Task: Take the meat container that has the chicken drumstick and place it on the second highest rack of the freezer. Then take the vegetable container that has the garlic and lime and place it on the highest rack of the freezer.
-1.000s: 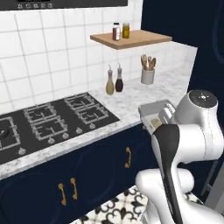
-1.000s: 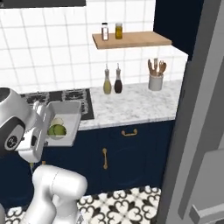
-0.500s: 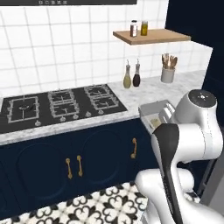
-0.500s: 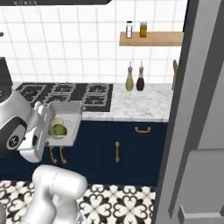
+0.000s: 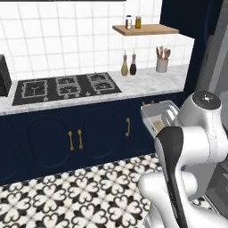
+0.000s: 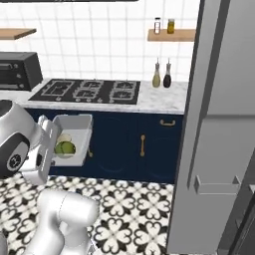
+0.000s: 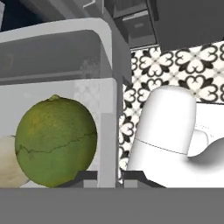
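Between the earlier frame and this one our base swung round, so the stove slid across both views and the grey freezer door loomed at the right, while the vegetable container rode along in front of the arm. Our gripper was pinched nearly shut on the container's wall, the lime and garlic sitting side by side inside. We figured it should stay level and approach the highest rack slowly.

Open floor ahead — freezer door on the right

The tall grey freezer door stands near right; patterned floor before the navy cabinets lies free.
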